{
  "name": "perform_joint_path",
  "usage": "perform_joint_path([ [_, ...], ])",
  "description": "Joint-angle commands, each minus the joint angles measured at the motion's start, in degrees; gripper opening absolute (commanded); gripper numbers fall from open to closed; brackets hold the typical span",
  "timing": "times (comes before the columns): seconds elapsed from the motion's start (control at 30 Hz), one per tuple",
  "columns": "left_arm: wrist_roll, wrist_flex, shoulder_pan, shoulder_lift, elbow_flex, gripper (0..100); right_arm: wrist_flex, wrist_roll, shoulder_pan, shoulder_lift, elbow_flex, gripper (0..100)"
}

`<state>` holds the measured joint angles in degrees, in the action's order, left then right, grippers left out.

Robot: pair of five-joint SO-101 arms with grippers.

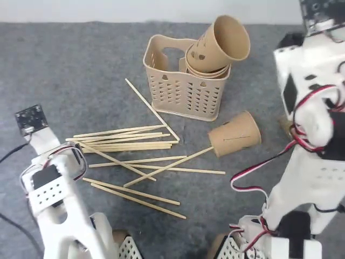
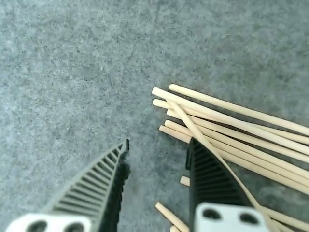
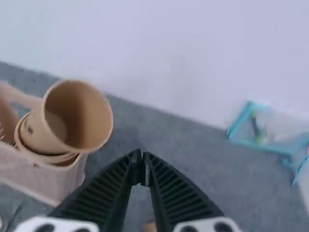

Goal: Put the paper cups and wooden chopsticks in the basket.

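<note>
A beige perforated basket (image 1: 183, 89) stands at the back of the grey mat with stacked paper cups (image 1: 218, 48) leaning out of it, the top one tilted. The same cups (image 3: 67, 121) sit in the basket (image 3: 34, 174) just past my right gripper (image 3: 143, 166), which is shut with nothing in it. Another paper cup (image 1: 235, 133) lies on its side to the right of the basket. Several wooden chopsticks (image 1: 129, 145) lie scattered mid-mat. My left gripper (image 2: 157, 154) hovers open over the mat at the ends of the chopsticks (image 2: 227, 130).
The left arm's body (image 1: 54, 199) fills the near left corner and the right arm (image 1: 312, 129) stands tall along the right side. A pale wall rises behind the mat, and a light blue frame (image 3: 265, 130) lies on the floor farther off.
</note>
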<state>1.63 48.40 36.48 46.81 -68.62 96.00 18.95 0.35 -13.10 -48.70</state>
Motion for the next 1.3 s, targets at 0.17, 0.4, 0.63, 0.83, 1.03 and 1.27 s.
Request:
perform_joint_path([
  [0.17,-0.53,-1.23,-0.53,1.23,0.40,18,0.75,-3.69,0.57,-2.77,13.27,0.7],
  [0.4,-0.53,-1.23,-0.53,1.23,0.40,18,-16.40,-3.78,-2.51,-20.53,42.55,0.7],
  [0.63,-0.53,-1.23,-0.53,1.23,0.40,18,-36.70,-4.22,-5.23,-29.32,69.45,0.7],
  [0.83,-0.53,-1.23,-0.53,1.23,0.40,18,-42.86,-6.51,-5.41,-24.31,71.30,0.7],
  [1.03,-0.53,-1.23,-0.53,1.23,0.40,18,-50.59,-6.59,-7.87,-19.12,71.30,0.7],
  [1.27,-0.53,-2.29,-0.53,1.05,0.22,18,-58.15,-6.51,-10.59,-17.19,71.03,0.7],
])
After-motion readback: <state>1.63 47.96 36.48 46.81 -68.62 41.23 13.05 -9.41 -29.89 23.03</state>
